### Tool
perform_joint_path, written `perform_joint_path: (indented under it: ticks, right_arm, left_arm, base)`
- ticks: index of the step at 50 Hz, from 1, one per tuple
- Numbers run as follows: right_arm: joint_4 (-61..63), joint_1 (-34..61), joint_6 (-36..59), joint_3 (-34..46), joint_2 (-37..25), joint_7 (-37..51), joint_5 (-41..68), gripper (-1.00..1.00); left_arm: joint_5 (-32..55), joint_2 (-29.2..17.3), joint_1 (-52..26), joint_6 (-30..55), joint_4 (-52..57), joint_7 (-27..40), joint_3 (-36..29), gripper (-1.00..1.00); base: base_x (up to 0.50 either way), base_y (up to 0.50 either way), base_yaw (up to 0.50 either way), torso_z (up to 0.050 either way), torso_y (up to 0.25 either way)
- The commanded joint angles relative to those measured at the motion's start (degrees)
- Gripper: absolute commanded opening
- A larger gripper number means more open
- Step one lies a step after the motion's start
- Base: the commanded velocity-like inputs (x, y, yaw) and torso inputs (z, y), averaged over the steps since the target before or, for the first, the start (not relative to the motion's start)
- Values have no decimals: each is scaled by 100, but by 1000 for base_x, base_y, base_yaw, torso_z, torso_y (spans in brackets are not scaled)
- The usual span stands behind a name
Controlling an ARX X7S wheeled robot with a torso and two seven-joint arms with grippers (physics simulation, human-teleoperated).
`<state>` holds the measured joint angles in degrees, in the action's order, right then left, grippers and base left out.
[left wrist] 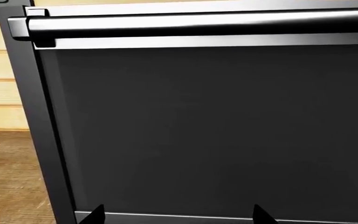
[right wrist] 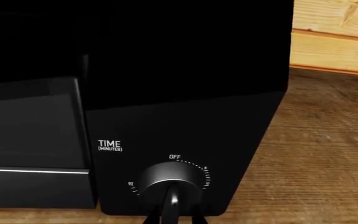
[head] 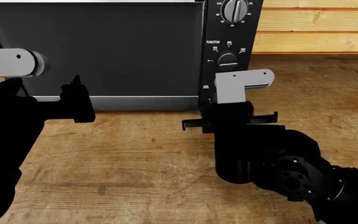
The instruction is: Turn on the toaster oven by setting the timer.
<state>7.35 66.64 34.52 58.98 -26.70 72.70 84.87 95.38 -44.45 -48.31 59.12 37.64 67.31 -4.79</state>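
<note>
Fingers (right wrist: 173,205) of the right gripper (right wrist: 174,215) pinch the timer (right wrist: 169,182); twist squarely clockwise off OFF; left gripper (left wrist: 177,215) idles open.

The large black box-shaped toaster oven (head: 104,51) stands upright on the wooden table (head: 135,168), its dark glass door shut and facing forward, a thin silver strip running along the door's lower edge. A brushed metal bar handle crosses the top of the door. At its right-hand side a narrow black panel carries the round knobs, one above the other. The small round dark-grey timer knob (right wrist: 169,179) sits lowest on that panel (labelled TIME, MINUTES in white), ringed by white tick marks with OFF printed at the top of the dial.
</note>
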Motion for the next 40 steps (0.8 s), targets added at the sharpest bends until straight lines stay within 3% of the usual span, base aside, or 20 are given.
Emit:
perform_joint_path:
  ticks: [1,40]
  right_arm:
    - [-1,-8,-6,7,10,-12,-14,-100]
    - [-38,-190,-535,-241,-32,-480,-221,-100]
  left_arm:
    - [-55,3,-27,-19,-51,-37,-45,100]
    - [-37,-85,61,-129,35,-42,-80,100]
  base:
    - [0,0,0,0,0]
    - [0,0,0,0,0]
